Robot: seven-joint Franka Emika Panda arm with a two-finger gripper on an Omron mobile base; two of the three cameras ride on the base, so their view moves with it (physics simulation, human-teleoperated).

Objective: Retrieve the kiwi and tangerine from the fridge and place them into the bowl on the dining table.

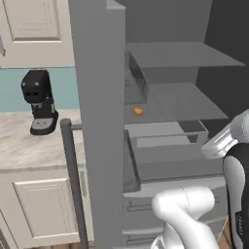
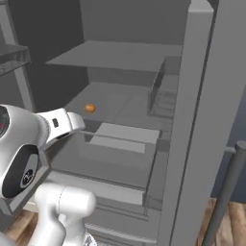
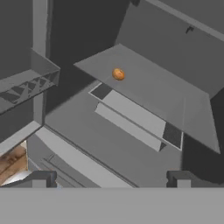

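The tall grey fridge (image 1: 102,121) with its plain grey inner shelves is seen standing open, and the pincer (image 3: 111,179) is pointed into it from just outside. One long grey fridge door is seen off to one side of the pincer, with a long dark bar handle (image 1: 73,180) on it. A see-through grey door bin (image 3: 26,83) is seen on the other door, off to the other side. Flat grey drawers (image 3: 135,118) are seen ahead of the pincer and lower than the shelf. A small black coffee machine (image 1: 39,99) is set on a pale stone counter, far off past the door. The tiny round orange tangerine (image 3: 118,74) is seen lying alone on the middle shelf, well ahead of the pincer and not touched. The two dark finger tips (image 3: 41,179) are held wide apart, and nothing is held between them.
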